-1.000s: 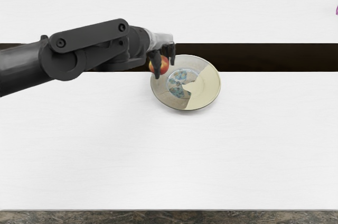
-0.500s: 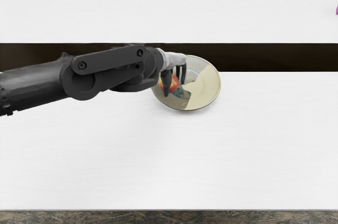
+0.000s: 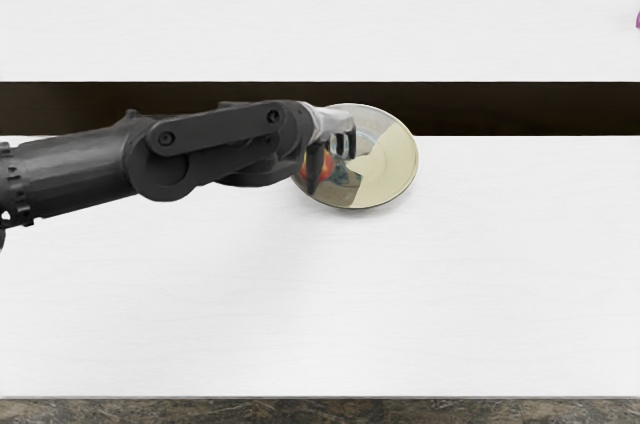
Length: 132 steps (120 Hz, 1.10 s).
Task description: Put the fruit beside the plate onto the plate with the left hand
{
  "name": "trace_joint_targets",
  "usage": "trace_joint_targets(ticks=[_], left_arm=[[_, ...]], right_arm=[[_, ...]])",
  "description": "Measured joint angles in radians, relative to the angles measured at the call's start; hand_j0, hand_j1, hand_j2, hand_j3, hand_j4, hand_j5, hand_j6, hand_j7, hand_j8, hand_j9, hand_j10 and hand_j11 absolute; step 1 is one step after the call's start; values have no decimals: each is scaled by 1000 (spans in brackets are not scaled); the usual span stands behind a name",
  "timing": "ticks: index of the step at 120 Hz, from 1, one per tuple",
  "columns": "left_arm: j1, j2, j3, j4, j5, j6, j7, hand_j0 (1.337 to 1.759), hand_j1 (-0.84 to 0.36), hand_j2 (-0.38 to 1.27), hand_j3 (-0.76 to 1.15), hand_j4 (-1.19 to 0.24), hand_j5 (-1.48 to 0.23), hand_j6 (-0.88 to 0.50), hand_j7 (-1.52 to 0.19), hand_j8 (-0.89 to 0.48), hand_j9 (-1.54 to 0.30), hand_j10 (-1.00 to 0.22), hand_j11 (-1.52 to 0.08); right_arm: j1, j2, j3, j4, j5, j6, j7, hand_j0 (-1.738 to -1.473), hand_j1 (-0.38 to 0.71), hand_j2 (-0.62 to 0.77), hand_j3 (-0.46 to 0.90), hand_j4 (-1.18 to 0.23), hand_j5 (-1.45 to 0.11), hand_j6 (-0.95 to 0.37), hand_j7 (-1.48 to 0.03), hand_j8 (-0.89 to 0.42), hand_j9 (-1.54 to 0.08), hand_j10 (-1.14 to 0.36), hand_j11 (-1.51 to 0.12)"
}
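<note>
A shallow cream and silver plate (image 3: 392, 156) lies on the white table at its far edge, beside a dark gap. A red and yellow fruit (image 3: 322, 168) sits over the plate's left part, mostly covered by my left hand (image 3: 328, 154). The hand's dark fingers curl down around the fruit, shut on it. The left arm (image 3: 150, 156) reaches in from the left edge, and its wrist hides the plate's left rim. Whether the fruit touches the plate cannot be told. The right arm does not show.
A dark gap (image 3: 520, 109) runs across between the near table (image 3: 400, 284) and a far white surface (image 3: 400, 24). A small purple object (image 3: 637, 18) peeks in at the right edge of that far surface.
The left hand has carried the fruit right and down, from the plate's upper left rim to over its left interior. In the last half second it lowered slightly.
</note>
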Motion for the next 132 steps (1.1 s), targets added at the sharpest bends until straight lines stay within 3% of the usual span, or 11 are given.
trace_joint_targets(ticks=[35,52,58,65,72,83,93,120,132], left_arm=[[-34,37,-57,-6,-33,-19,0,1658,156,74,0,-176,-236,-159,-233,-152,-232,-180,-235],[-39,164,-162,-12,-259,-179,0,1658,237,40,0,-102,-135,-94,-134,-90,-133,-104,-134],[-33,238,-193,-43,-361,-266,0,1658,255,33,0,-85,-113,-79,-112,-76,-111,-86,-112],[-31,367,-218,-136,-463,-327,0,1658,272,26,0,-70,-92,-65,-91,-63,-91,-71,-92],[-11,426,-234,-219,-546,-361,0,1658,284,21,0,-59,-77,-55,-76,-53,-76,-59,-77],[77,530,-280,-286,-643,-388,0,1658,297,15,0,-46,-60,-44,-60,-43,-59,-47,-60],[149,617,-354,-321,-690,-399,0,1658,306,12,0,-39,-50,-38,-50,-37,-50,-39,-50],[152,807,-424,-350,-841,-407,0,1658,316,7,0,-30,-37,-30,-37,-29,-37,-30,-37],[152,819,-429,-356,-876,-407,0,1658,318,6,0,-28,-35,-28,-34,-28,-34,-28,-34]], right_arm=[[0,0,-1,0,0,0,0,-1658,-349,0,0,0,0,0,0,0,0,0,0],[0,0,-1,0,-1,0,0,-1658,-349,0,0,0,0,0,0,0,0,0,0],[0,0,-1,0,-1,0,0,-1658,-349,0,0,0,0,0,0,0,0,0,0],[0,0,-1,0,-1,0,0,-1658,-349,0,0,0,0,0,0,0,0,0,0],[-1,0,-2,0,-1,0,0,-1658,-349,0,0,0,0,0,0,0,0,0,0],[0,0,-2,0,-1,0,0,-1658,-349,0,0,0,0,0,0,0,0,0,0],[0,0,-2,0,-1,0,0,-1658,-349,0,0,0,0,0,0,0,0,0,0],[1,0,0,0,-1,0,0,-1658,-349,0,0,0,0,0,0,0,0,0,0],[1,0,0,0,-1,0,0,-1658,-349,0,0,0,0,0,0,0,0,0,0]])
